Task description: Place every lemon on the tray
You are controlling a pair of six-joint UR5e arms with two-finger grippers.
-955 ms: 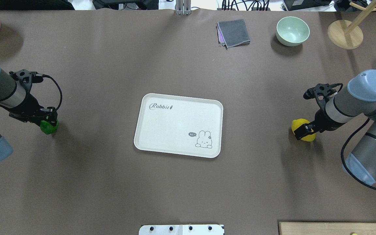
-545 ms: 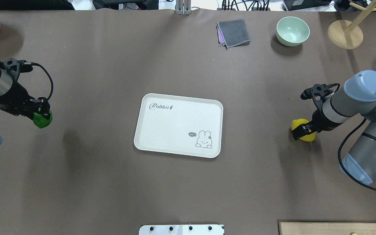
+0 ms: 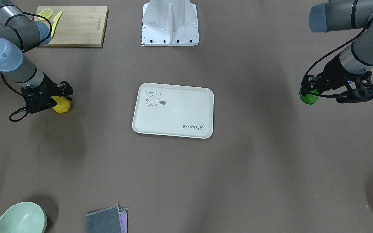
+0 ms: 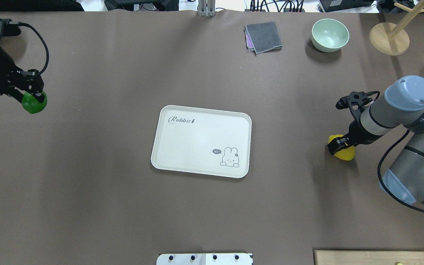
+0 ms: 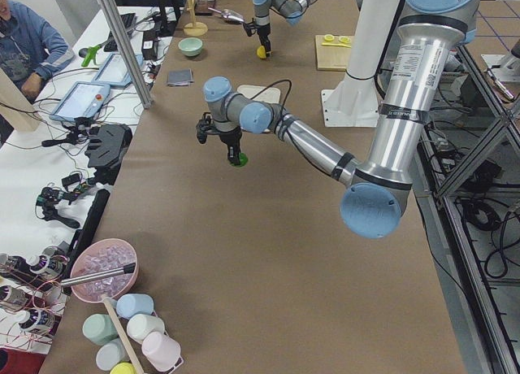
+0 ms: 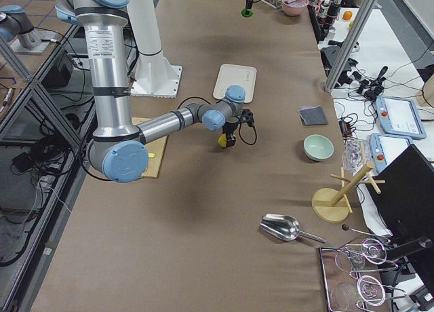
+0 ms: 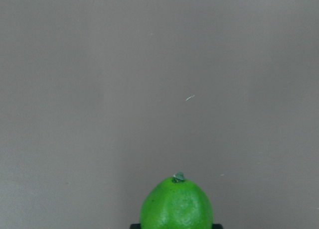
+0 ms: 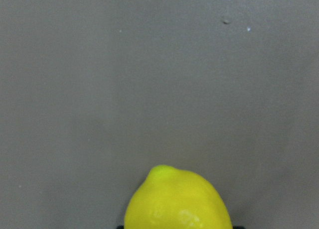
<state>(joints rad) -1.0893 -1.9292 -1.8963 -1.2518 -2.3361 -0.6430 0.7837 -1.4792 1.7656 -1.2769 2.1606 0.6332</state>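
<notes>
My left gripper point(image 4: 31, 99) is shut on the glossy green lemon point(image 4: 34, 105) and holds it above the table at the far left. The green lemon also shows in the left wrist view point(image 7: 177, 205) and the front view point(image 3: 308, 97). My right gripper point(image 4: 341, 144) is closing on the bright yellow lemon point(image 4: 345, 153), low at the table on the right. The yellow lemon also shows in the right wrist view point(image 8: 177, 201) and the front view point(image 3: 61, 105). The cream-white tray point(image 4: 197, 136) with the rabbit drawing lies flat mid-table between both arms, with nothing on it.
A pale green bowl point(image 4: 330, 35), a folded grey cloth point(image 4: 263, 37) and a wooden stand point(image 4: 389, 38) sit at the far edge. A wooden cutting board point(image 3: 74, 21) with lemon slices point(image 3: 45, 13) lies near the robot's base point(image 3: 170, 22).
My left gripper has risen with the green lemon and moved toward the table's far-left corner. My right gripper has shifted slightly, now closing around the yellow lemon.
</notes>
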